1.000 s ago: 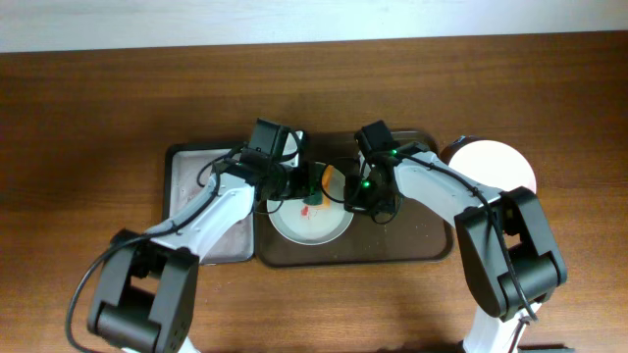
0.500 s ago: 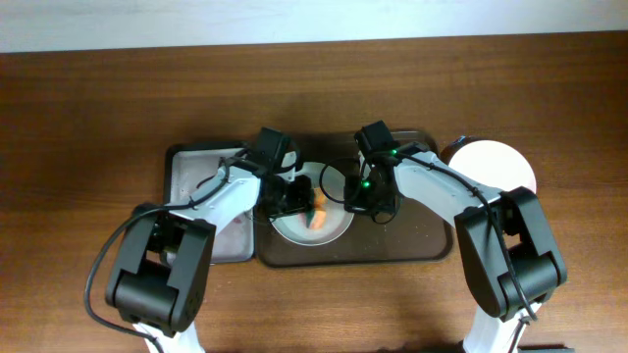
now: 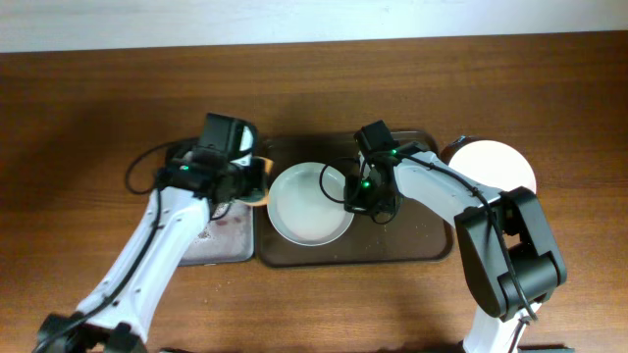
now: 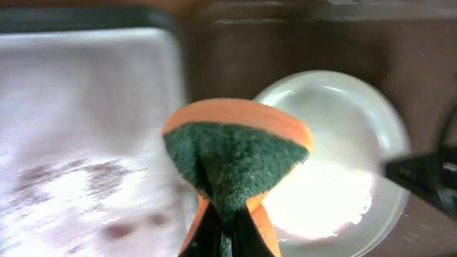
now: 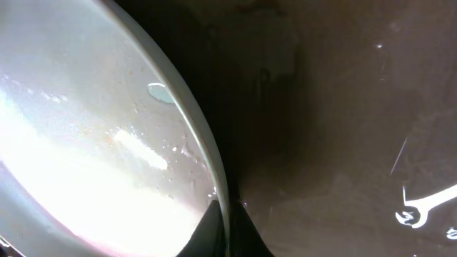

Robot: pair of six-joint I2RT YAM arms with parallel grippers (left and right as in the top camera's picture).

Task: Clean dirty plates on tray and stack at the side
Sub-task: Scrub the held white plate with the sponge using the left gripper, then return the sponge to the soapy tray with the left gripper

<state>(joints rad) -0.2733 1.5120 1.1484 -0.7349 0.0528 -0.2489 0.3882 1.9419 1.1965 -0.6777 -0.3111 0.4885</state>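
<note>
So your left gripper [image 4: 225,230] has just swung off the round white plate [image 3: 309,201]. It's now left of it, over the grey metal tray [image 3: 221,240] in the left-centre of the overhead view, jaws clamped tight on the orange sponge with the green scouring face [image 4: 235,153]. Half a second back that sponge was on the plate with a red smear beside it. Now the plate looks wiped, just a wet sheen and maybe a few faint specks near the rim in the right wrist view, hard to say. The plate sits in the left half of the dark brown rectangular tray [image 3: 412,243], and your right gripper [image 5: 225,223] is pinched shut on its right-hand rim. I'd say the wiping's done for this one, so what's left is carrying it over to the other white plate [image 3: 496,167] on the table off the tray's right end.
</note>
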